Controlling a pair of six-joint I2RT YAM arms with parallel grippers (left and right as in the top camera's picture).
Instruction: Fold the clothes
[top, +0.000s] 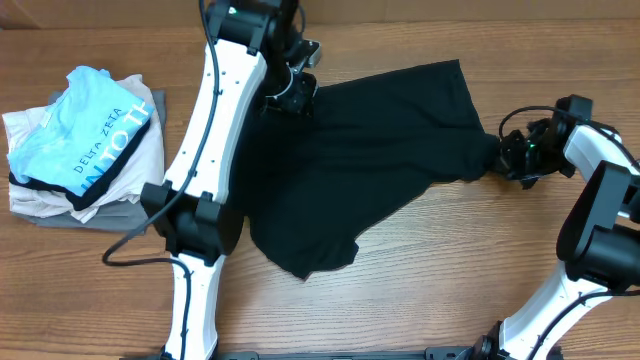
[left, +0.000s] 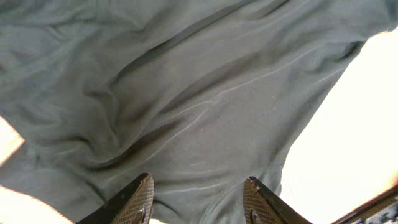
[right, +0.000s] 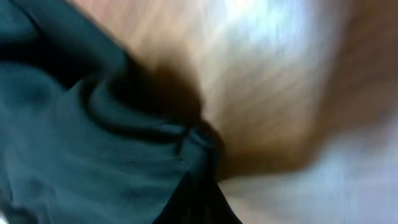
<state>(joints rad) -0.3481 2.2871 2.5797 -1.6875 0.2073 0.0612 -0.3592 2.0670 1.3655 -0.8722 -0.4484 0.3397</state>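
Note:
The clothes are one black shirt (top: 370, 160), spread crumpled across the middle of the wooden table. My left gripper (top: 290, 98) is over its far left edge. In the left wrist view the jaws (left: 199, 199) stand apart, with the shirt (left: 186, 93) and its hem lying flat between and beyond them, not pinched. My right gripper (top: 505, 155) is at the shirt's right corner. In the blurred right wrist view the dark fingers (right: 198, 180) meet on a bunched knot of the fabric (right: 74, 137).
A pile of folded garments sits at the left, a light-blue lettered shirt (top: 85, 140) on top of white and grey ones (top: 40, 195). My left arm (top: 205, 150) stretches along the shirt's left side. Bare table (top: 450, 280) lies in front of the shirt.

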